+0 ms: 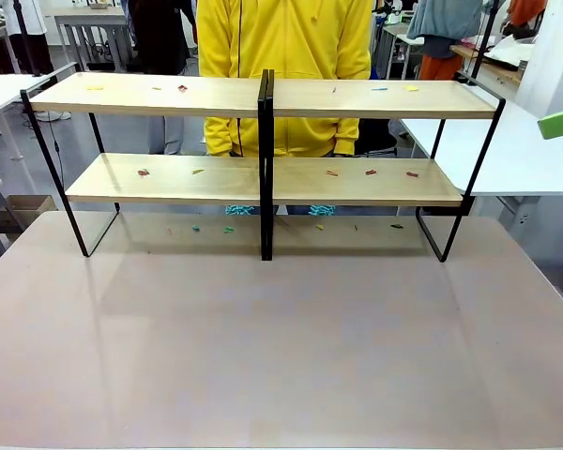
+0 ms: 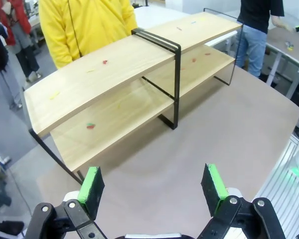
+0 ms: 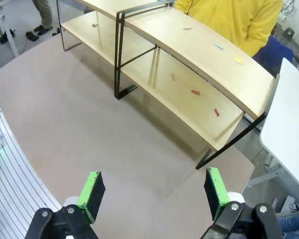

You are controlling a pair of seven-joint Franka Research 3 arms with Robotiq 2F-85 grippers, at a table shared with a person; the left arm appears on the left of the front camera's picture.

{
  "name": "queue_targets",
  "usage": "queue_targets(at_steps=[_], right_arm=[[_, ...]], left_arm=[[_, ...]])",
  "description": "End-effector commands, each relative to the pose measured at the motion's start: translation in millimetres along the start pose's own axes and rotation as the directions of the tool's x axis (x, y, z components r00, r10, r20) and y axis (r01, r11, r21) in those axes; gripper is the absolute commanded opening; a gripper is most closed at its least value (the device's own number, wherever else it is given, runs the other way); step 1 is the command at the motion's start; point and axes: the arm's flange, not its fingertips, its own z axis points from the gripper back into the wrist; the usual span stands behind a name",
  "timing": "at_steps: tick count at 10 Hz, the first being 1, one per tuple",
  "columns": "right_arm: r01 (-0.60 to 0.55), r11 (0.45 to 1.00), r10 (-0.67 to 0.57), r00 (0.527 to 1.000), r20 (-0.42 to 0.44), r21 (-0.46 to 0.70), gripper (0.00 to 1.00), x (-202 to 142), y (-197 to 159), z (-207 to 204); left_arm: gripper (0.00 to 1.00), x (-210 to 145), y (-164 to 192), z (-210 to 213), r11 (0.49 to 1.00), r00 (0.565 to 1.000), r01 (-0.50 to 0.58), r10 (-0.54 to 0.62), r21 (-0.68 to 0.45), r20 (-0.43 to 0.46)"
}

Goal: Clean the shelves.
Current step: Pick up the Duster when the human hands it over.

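The two-tier shelves [image 1: 169,180] of light wooden boards on a black metal frame stand at the far side of our pale table [image 1: 281,356], dotted with small coloured scraps [image 1: 144,172]. Our black, green-padded left gripper [image 2: 153,185] and right gripper [image 3: 153,191] hover spread wide, empty.

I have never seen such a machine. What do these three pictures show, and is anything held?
It is a robot with two arms. The front picture looks across the table at a person in yellow behind the shelves. The other two come from cameras on the wrists; the black fingers with green pads are each arm's tool. The left tool and the right tool are open and hold nothing. Small coloured scraps lie on the boards.
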Motion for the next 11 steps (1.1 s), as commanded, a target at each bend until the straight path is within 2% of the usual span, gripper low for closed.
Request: queue_targets(at_steps=[1, 4, 5, 8, 11], right_arm=[[-0.025, 1.000, 0.025, 0.999, 0.037, 0.005, 1.00, -82, 28, -43], [-0.026, 0.999, 0.025, 0.999, 0.030, 0.031, 1.00, -87, 23, -49], [-0.019, 0.999, 0.018, 0.999, 0.033, 0.032, 1.00, -89, 22, -50], [0.007, 0.999, -0.009, 0.998, 0.063, 0.037, 1.00, -91, 21, -51], [0.148, 0.988, -0.152, 0.982, 0.111, 0.044, 1.00, -81, 30, -48]], left_arm=[[1.00, -129, -63, -46, 0.999, 0.999, -0.040, 0.039, 0.020, 0.023], [1.00, -129, -54, -42, 0.989, 0.992, -0.124, 0.123, 0.082, 0.015], [1.00, -2, 5, -2, 0.999, 0.999, -0.046, 0.046, 0.015, -0.009], [1.00, -2, 5, -2, 0.999, 0.999, -0.046, 0.046, 0.015, -0.009], [1.00, -2, 5, -2, 0.999, 0.999, -0.046, 0.046, 0.015, -0.009]])
